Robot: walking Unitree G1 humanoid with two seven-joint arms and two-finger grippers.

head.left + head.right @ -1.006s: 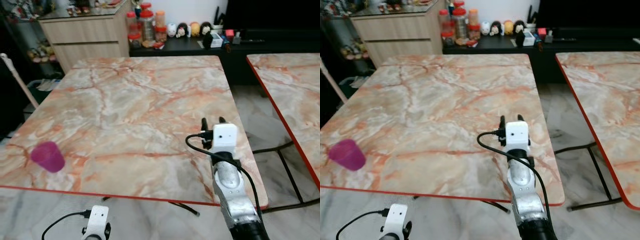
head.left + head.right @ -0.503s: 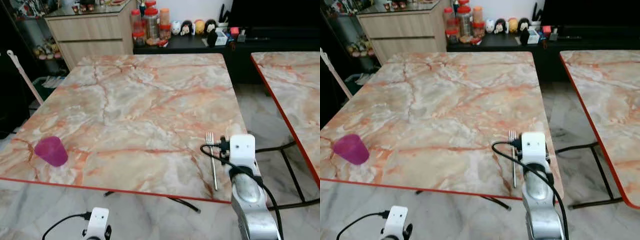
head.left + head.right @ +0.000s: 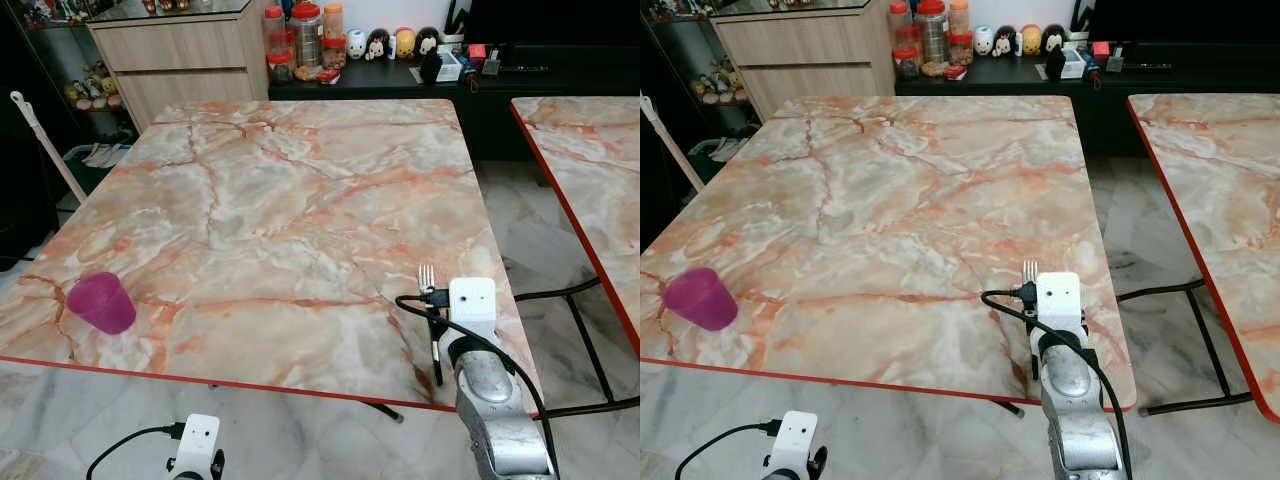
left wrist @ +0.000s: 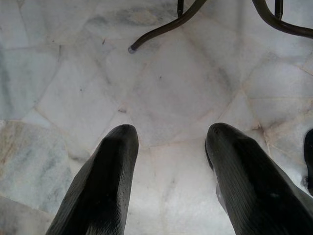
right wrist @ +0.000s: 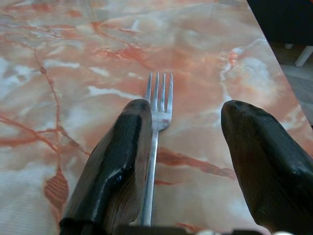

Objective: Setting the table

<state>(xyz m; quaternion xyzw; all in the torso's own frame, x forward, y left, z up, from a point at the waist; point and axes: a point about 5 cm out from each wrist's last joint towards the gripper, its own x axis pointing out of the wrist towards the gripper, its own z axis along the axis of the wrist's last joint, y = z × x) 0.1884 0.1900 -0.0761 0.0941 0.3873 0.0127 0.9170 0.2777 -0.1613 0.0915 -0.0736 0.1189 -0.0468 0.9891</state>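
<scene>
Now the fork (image 5: pixel 157 122) lies flat on the marble table (image 3: pixel 280 200) near its right front corner, tines pointing away from the robot. Above it, the right gripper (image 5: pixel 186 147) is spread wide, the handle running beside one finger. Over by the left front edge stands a pink cup (image 3: pixel 101 302). Low over the floor, the left gripper (image 4: pixel 168 171) hangs idle, fingers parted.
</scene>
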